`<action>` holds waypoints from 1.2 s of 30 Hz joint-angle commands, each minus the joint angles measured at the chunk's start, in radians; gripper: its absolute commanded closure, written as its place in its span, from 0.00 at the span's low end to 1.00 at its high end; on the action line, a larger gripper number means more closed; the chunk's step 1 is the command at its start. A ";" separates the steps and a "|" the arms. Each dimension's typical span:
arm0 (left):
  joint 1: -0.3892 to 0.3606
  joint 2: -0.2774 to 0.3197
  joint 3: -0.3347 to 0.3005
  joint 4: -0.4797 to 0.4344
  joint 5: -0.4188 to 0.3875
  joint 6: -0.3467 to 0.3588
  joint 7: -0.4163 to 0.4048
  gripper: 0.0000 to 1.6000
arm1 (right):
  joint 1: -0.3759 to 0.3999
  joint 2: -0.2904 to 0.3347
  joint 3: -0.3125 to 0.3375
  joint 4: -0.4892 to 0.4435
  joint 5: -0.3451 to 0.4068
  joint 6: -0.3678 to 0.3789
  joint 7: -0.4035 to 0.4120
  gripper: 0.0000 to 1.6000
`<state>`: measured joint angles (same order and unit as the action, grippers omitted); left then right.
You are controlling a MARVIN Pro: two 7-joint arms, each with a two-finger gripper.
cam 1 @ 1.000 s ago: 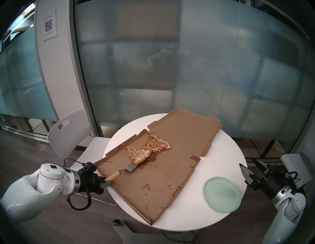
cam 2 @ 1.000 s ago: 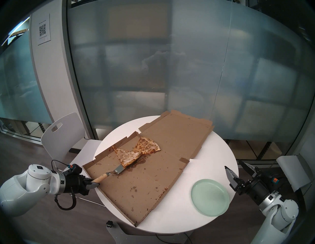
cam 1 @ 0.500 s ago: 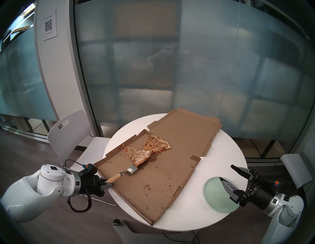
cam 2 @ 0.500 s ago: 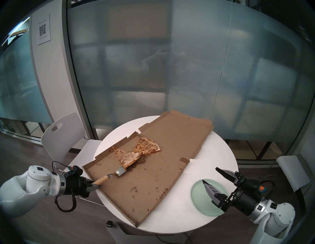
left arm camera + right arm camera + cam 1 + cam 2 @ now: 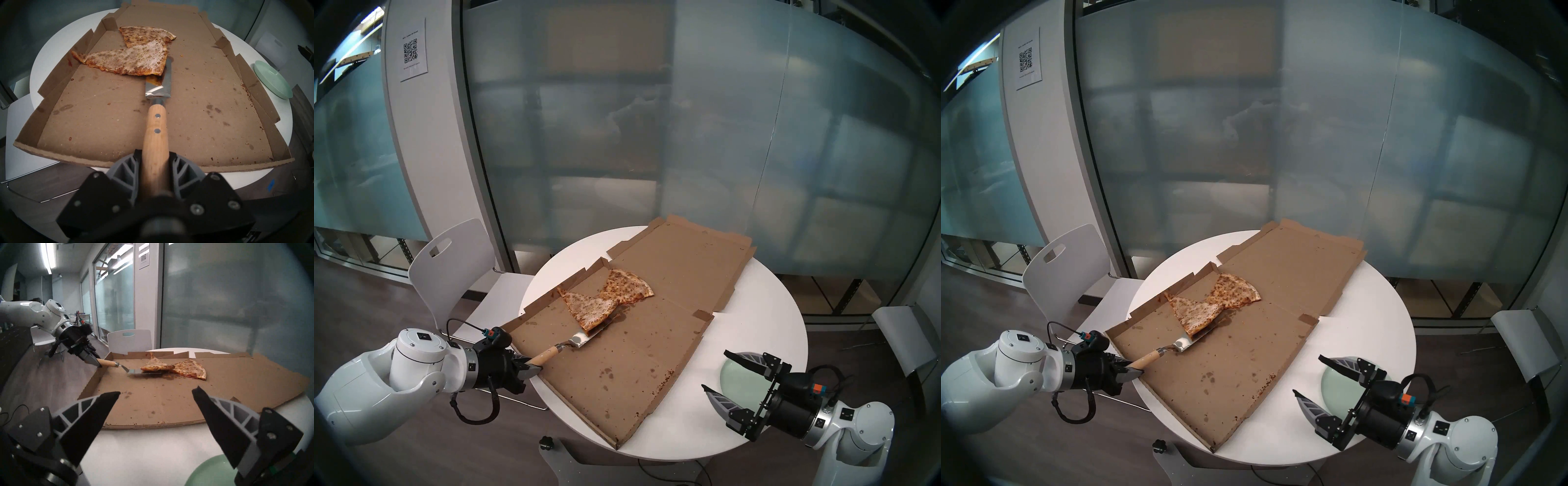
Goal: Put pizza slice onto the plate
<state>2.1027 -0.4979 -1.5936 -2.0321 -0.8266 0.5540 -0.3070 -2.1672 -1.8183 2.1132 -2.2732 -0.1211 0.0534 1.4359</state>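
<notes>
The long pale pizza slice (image 5: pixel 585 307) (image 5: pixel 132 60) lies in the open cardboard box (image 5: pixel 619 373), its wide end resting on the metal blade of a wooden-handled spatula (image 5: pixel 548 354) (image 5: pixel 155 135). That end sits slightly above the box floor in the right wrist view (image 5: pixel 156 366). My left gripper (image 5: pixel 531 368) (image 5: pixel 155 162) is shut on the spatula's handle at the box's left edge. The mint-green plate (image 5: pixel 738 378) (image 5: pixel 271 79) stands on the table's right side. My right gripper (image 5: pixel 714 370) (image 5: pixel 157 390) hovers open over the plate's left edge, hiding much of it.
A shorter orange-brown pizza wedge (image 5: pixel 626 286) touches the slice's far end. The greasy box covers most of the round white table (image 5: pixel 687 424). A white chair (image 5: pixel 449 264) stands at the far left, another (image 5: pixel 904 339) at the right. A glass wall is behind.
My right arm swung in from the table's right side, across the plate, and its open gripper now points toward the box. The left gripper shifted the spatula a little sideways, baring more of its blade.
</notes>
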 commanded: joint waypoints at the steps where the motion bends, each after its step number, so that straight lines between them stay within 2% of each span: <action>1: 0.000 -0.001 -0.014 -0.025 -0.004 -0.008 -0.003 1.00 | -0.011 0.005 -0.130 -0.014 -0.099 -0.005 -0.038 0.00; 10: 0.009 0.002 -0.013 -0.027 0.002 -0.010 -0.006 1.00 | 0.007 0.051 -0.243 0.047 -0.255 0.008 -0.119 0.00; 20: 0.043 0.004 -0.034 -0.015 0.006 -0.022 -0.009 1.00 | 0.023 0.074 -0.286 0.087 -0.305 0.033 -0.164 0.00; 27: 0.067 0.004 -0.052 -0.021 0.004 -0.023 -0.010 1.00 | 0.047 0.107 -0.346 0.102 -0.314 0.072 -0.225 0.00; 36: 0.091 0.000 -0.071 -0.032 0.004 -0.029 -0.010 1.00 | 0.087 0.152 -0.433 0.129 -0.369 0.111 -0.322 0.00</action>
<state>2.1718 -0.4939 -1.6371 -2.0434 -0.8197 0.5350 -0.3195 -2.1247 -1.7020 1.7467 -2.1451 -0.4581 0.1400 1.1736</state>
